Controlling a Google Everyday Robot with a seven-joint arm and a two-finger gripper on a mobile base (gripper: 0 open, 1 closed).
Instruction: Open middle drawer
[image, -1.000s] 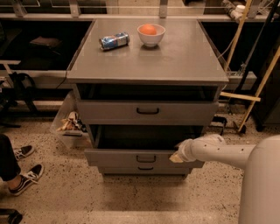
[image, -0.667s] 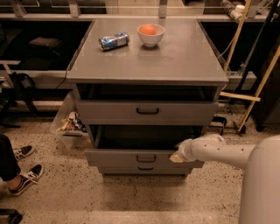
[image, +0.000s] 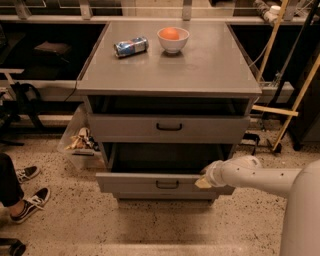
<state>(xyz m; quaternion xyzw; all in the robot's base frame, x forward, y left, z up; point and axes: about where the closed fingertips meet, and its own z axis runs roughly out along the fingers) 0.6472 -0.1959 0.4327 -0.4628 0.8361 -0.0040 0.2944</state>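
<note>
The hand has shifted slightly outward since the earlier frames: it sits on the right end of the middle drawer (image: 135, 183), and that drawer stands pulled out a little further than before. The pale, rounded arm (image: 250, 175) reaches in from the right, low over the floor. Whether the hand is open or closed on the drawer front cannot be told; it lies against the front's upper edge.

To the left of the hand, the drawer's flat grey metal front carries a small black loop handle (image: 167, 185) at its middle. Behind the hand, the drawer's dark inside lies open to view. Above the hand, the upper drawer (image: 125, 128) has the same flat grey front and loop handle, with a dark gap between it and the table (image: 210, 65) top.

Up and to the left of the hand, on the smooth grey top, a crushed blue can (image: 130, 46) lies on its side just beside a white bowl (image: 173, 46) that holds an orange fruit (image: 170, 33).

Below and in front of the hand, the speckled floor (image: 150, 225) offers open room. To the right of the hand, wooden poles (image: 295, 102) lean near the table's side. Far to the left stand a clear bin (image: 80, 145) of scraps and a pair of black-and-white shoes (image: 30, 202).
</note>
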